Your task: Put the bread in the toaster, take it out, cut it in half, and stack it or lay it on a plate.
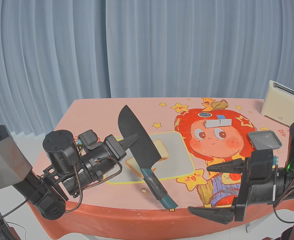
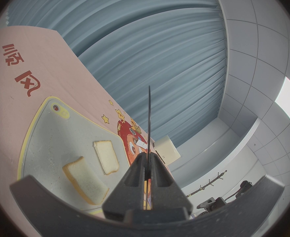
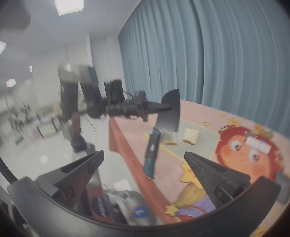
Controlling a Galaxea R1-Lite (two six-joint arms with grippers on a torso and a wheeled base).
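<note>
Bread (image 1: 163,149) on board (image 1: 179,154), toaster (image 1: 282,103) far right

You had the bench (image 1: 97,114) dressed in that pink cloth with the red-haired cartoon kid (image 1: 213,137) and yellow stars printed on it. A small white strip (image 1: 217,123) sat on the kid's forehead. A blue-grey curtain (image 1: 147,40) hung right behind, and a crumb (image 1: 144,191) lay near the front edge.

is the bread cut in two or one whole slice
Cut in two: one bread half and the other half lie apart on the cutting board, bare board between them.
</note>
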